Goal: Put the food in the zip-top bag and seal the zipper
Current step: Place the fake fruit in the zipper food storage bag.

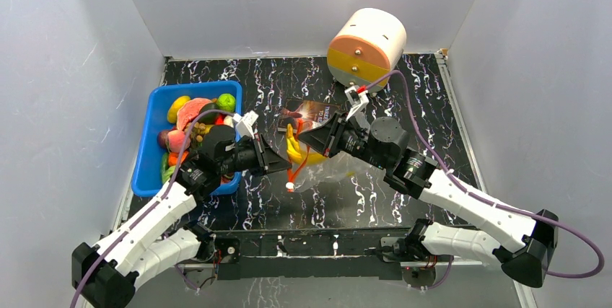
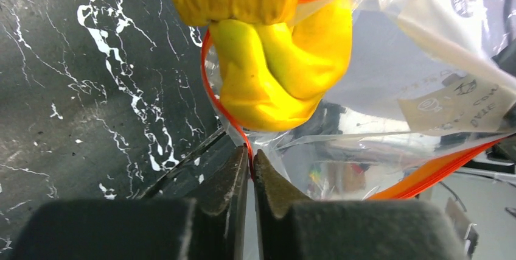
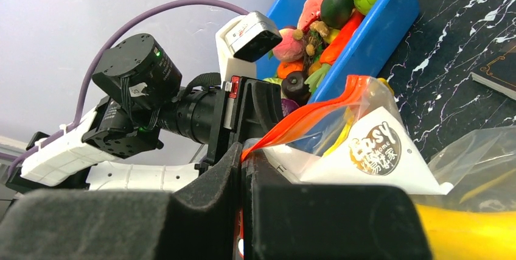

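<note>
Pinching the red-orange zipper (image 3: pixel 310 114) between jaws that are all but closed, the left gripper (image 2: pixel 251 153) sits just right of the blue bin (image 1: pixel 155 171). Its tips clamp the thin strip where it curves under a yellow banana (image 2: pixel 274 71). A little farther right of the bin, the right gripper (image 3: pixel 242 150) is clenched tight on another stretch of the same strip, facing the left one. Between them hangs the clear zip-top bag (image 1: pixel 335 171), slack and with its mouth spread, its lower part lying on the dark marbled table (image 1: pixel 375 207) to the right of the bin. The banana sits at the bag's mouth; I cannot tell whether it is wholly inside. The other food (image 1: pixel 191 113) is piled in the bin.
</note>
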Robot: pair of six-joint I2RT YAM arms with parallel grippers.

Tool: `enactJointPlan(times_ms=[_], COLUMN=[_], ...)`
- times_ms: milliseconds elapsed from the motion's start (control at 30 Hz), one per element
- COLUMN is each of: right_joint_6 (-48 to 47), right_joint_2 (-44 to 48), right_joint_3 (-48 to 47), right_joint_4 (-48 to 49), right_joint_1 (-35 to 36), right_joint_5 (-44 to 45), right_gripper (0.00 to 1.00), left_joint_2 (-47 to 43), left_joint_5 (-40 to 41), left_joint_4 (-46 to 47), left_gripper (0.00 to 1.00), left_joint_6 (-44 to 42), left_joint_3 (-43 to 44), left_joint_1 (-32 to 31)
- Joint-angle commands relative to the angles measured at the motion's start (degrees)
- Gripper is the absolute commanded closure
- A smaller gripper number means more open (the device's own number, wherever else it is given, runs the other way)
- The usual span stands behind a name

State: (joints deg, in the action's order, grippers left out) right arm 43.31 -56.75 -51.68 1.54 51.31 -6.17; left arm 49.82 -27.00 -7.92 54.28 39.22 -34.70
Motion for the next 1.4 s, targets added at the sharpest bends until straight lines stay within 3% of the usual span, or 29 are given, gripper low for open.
enactJointPlan(times_ms=[0, 200, 500, 700, 967, 1100, 1200, 1367], right_joint_6=[-1.2, 1.1, 8.8, 11.0, 10.3, 4.3, 3.3, 2.6], right_joint_2=[1.2, 1.9, 2.6, 2.7, 4.5, 5.1, 5.4, 4.2], right_joint_3=[-1.0, -1.0, 3.8, 6.6, 11.3, 13.1, 15.2, 14.3], right_joint_4=[3.8, 0.9, 0.2, 1.7, 0.2, 2.4, 5.8, 3.5], right_joint_1=[-0.2, -0.2, -0.2, -0.2, -0.2, -0.2, -0.2, -0.2], right_joint_5=[1.1, 3.8, 7.9, 10.5, 19.1, 24.7, 24.8, 22.3], right_gripper=[1.00, 1.00, 1.00, 1.00, 1.00, 1.00, 1.00, 1.00], left_joint_2=[-0.2, -2.7, -2.8, -1.8, -3.9, -4.7, -4.5, -5.5], left_joint_5=[-1.4, 5.9, 5.1, 2.4, 6.5, 8.0, 10.5, 5.8], left_joint_4=[-0.2, -6.2, -3.3, 0.9, -4.0, -7.9, -10.9, -7.7], left_gripper=[1.00, 1.00, 1.00, 1.00, 1.00, 1.00, 1.00, 1.00], left_joint_6=[-2.1, -7.8, -15.3, -16.4, -20.6, -24.5, -25.7, -25.2], left_joint_3=[1.0, 6.0, 13.3, 11.4, 8.3, 8.5, 8.9, 7.1], left_joint_1=[-0.3, -0.3, -0.3, -0.3, -0.3, -0.3, -0.3, -0.3])
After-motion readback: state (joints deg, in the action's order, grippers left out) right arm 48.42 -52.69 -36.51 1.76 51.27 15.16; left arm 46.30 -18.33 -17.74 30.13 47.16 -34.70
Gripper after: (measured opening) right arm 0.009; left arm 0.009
